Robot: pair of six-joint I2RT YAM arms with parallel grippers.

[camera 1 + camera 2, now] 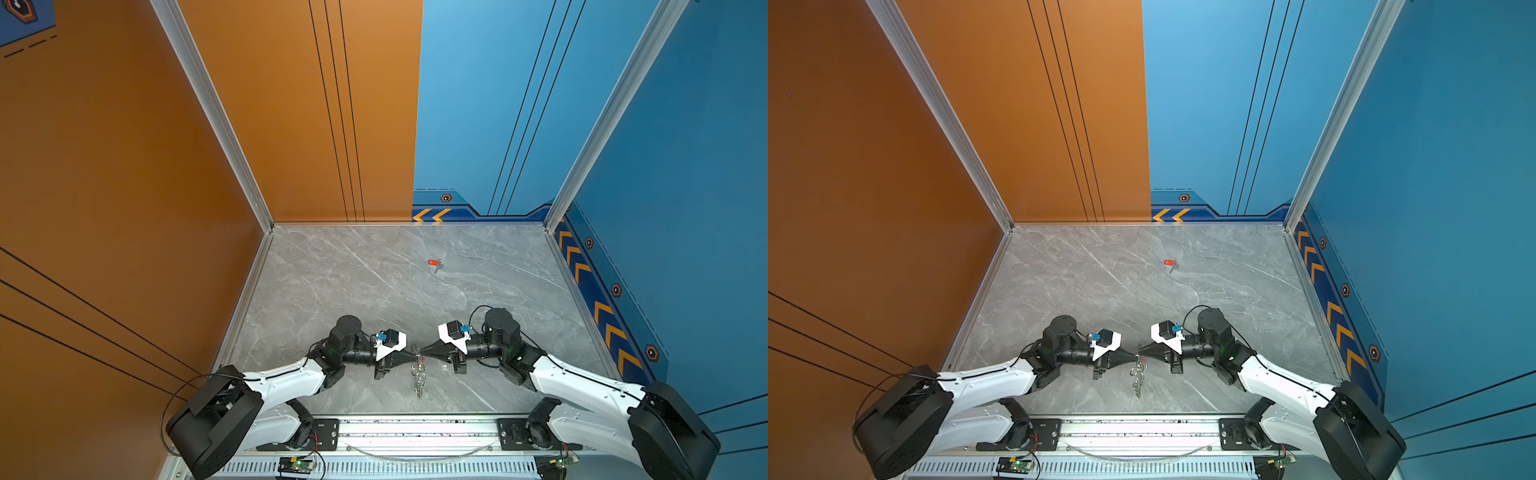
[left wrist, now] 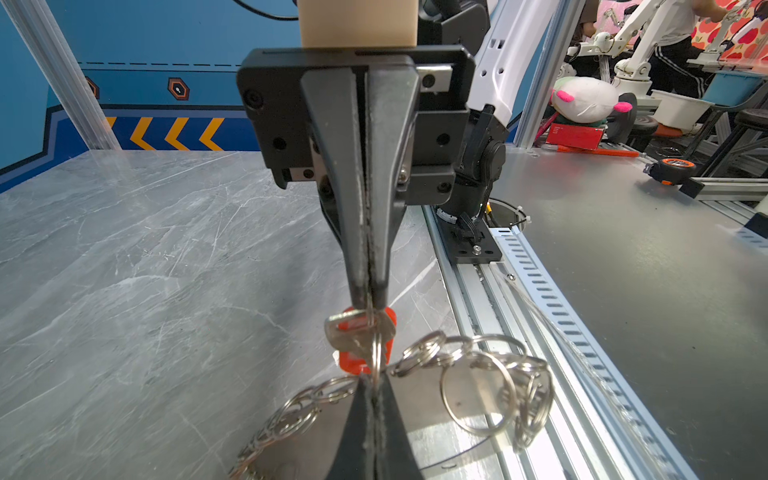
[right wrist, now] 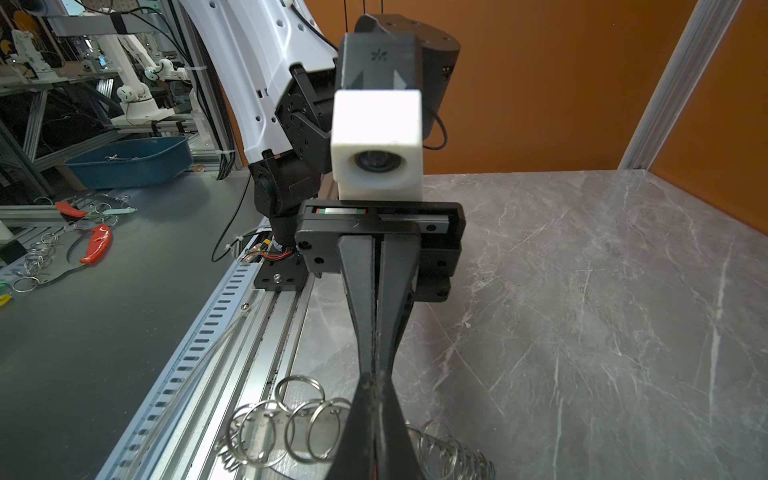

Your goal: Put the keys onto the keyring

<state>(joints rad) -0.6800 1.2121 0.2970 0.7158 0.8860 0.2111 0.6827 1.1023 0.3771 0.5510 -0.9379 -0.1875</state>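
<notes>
Left gripper (image 2: 374, 390): jaws pressed together on one split ring (image 2: 377, 357) of the keyring (image 1: 417, 376), pinched edge-on so that it stands upright facing the opposite tips.
Right gripper (image 2: 369, 302): jaws together as well, apparently nipping the silver head of the held key (image 2: 353, 332). Its orange tag hangs just behind the tips.
Why tip to tip: judged as a threading pose, one arm fixing the ring and the other bringing the key's hole to it. Neither thing is big enough to be steadied any other way.
Rest of the keyring: trails from the left gripper's tips toward the rail (image 1: 415, 432) and hangs slack above the table (image 1: 353, 291), so only the pinched ring is under control.
Far key (image 1: 434, 262): flat on the table, well beyond both grippers on the side away from the arm bases and untouched. It is probably the later job.
Top views give: both arms' poses and the far key, but where the tips meet is a dark speck and the held key cannot be made out.
Left wrist view gives: key, tag and ring overlapping. It does not show whether the wire has entered the hole.
Right wrist view gives: loose rings on either side of the tips, while the right gripper's own fingers hide the key.
</notes>
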